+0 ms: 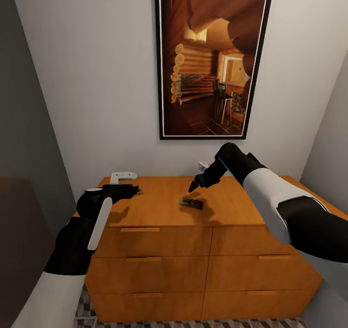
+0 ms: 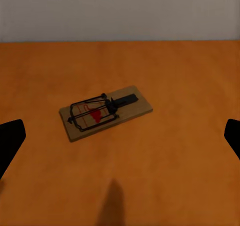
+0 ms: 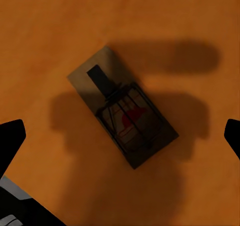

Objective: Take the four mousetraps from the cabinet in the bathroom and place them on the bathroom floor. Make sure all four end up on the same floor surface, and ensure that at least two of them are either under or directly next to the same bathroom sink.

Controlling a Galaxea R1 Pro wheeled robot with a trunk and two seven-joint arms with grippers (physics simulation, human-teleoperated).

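Mousetrap (image 1: 191, 203) on cabinet (image 1: 159, 197) top (framed picture (image 1: 212, 57) behind)

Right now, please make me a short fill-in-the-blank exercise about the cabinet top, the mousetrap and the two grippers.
1. The mousetrap lies flat on top of the orange-brown ____.
2. The right gripper hovers above it with its jaws ____.
3. On the wall behind the cabinet hangs a framed ____.
4. The bait patch at the mousetrap's middle is coloured ____.

Missing words: cabinet; open; picture; red
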